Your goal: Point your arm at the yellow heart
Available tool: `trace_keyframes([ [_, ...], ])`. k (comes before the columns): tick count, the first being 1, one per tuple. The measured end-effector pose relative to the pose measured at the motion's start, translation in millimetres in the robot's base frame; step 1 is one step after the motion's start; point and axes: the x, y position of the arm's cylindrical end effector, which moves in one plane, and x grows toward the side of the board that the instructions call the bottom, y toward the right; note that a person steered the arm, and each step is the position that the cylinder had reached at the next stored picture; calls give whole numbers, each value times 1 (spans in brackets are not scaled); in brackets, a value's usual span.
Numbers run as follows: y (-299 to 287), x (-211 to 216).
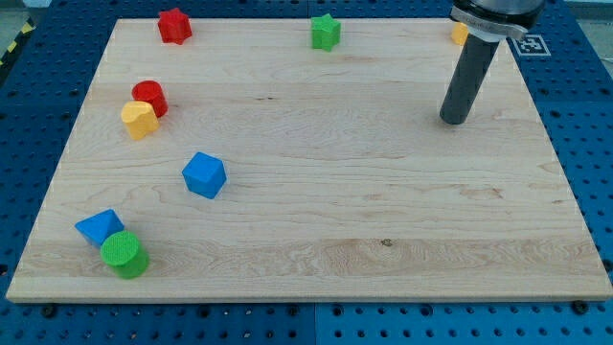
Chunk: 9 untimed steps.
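The yellow heart [139, 119] lies at the view's left side of the wooden board [383, 192], touching a red cylinder [150, 98] just above it. My tip [454, 120] rests on the board at the view's upper right, far to the right of the yellow heart, with no block touching it. A small yellow block [460, 34] shows partly behind the rod at the top right; its shape is hidden.
A red star [174, 25] and a green star [326, 32] sit along the top edge. A blue block [204, 174] lies left of centre. A blue triangle [99, 228] and a green cylinder [124, 254] touch at the bottom left.
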Motion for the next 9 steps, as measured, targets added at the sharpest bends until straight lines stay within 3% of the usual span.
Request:
trace_keyframes([
  [3, -26, 2],
  [6, -192, 63],
  [9, -208, 57],
])
